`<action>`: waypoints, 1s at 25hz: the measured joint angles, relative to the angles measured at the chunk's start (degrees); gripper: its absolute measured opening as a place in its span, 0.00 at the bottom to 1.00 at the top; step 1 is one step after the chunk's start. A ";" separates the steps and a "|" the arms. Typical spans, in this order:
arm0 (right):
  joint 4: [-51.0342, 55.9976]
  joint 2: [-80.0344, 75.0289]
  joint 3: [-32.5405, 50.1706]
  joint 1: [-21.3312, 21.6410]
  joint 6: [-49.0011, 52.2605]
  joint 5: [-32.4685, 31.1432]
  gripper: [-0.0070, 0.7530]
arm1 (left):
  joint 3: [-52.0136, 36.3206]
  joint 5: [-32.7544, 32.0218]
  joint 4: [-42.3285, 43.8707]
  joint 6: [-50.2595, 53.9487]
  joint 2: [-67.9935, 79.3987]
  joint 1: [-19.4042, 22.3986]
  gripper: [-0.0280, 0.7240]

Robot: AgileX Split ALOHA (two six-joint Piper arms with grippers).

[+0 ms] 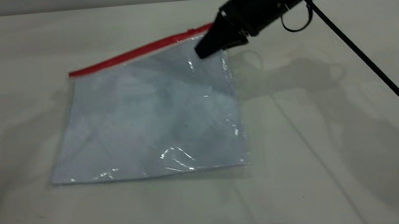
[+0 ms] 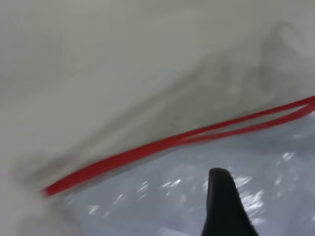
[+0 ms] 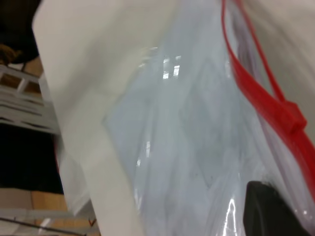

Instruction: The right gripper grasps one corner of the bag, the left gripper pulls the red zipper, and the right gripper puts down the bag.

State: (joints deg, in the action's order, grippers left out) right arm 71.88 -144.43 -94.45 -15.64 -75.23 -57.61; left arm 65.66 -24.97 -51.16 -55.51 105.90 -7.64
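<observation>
One right gripper point(image 1: 204, 51) held the bag point(image 1: 151, 118) by its far right corner, jaws closed on it, steadying the red zipper point(image 1: 137, 52).

Clear bag point(image 1: 151, 118), red zipper point(image 1: 137, 51), black right end effector point(image 1: 212, 45), white table point(image 1: 325, 135)

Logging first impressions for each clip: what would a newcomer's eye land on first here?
Probably the red zipper, a bright strip along the far edge of the clear bag lying on the white table. Next, the black right gripper, reaching in from the upper right to the bag's far right corner by the zipper's end. In the left wrist view the zipper's two red tracks have parted toward one end, so that stretch looks open.
</observation>
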 joint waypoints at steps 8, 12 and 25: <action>0.57 0.02 0.00 -0.42 -0.62 0.60 0.06 | 15.22 -15.08 -20.66 -29.08 18.16 -0.65 0.70; 0.57 0.02 0.00 -0.42 -1.45 0.76 0.06 | 22.57 -23.57 -22.33 -30.01 27.27 -0.65 0.70; 0.57 0.02 0.00 -0.42 -1.52 0.94 0.06 | 35.01 -33.43 -15.40 -20.88 36.10 -1.85 0.70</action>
State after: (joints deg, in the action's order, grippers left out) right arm 72.45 -144.41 -94.45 -16.05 -76.75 -56.67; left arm 100.67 -58.40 -66.56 -76.40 141.99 -9.49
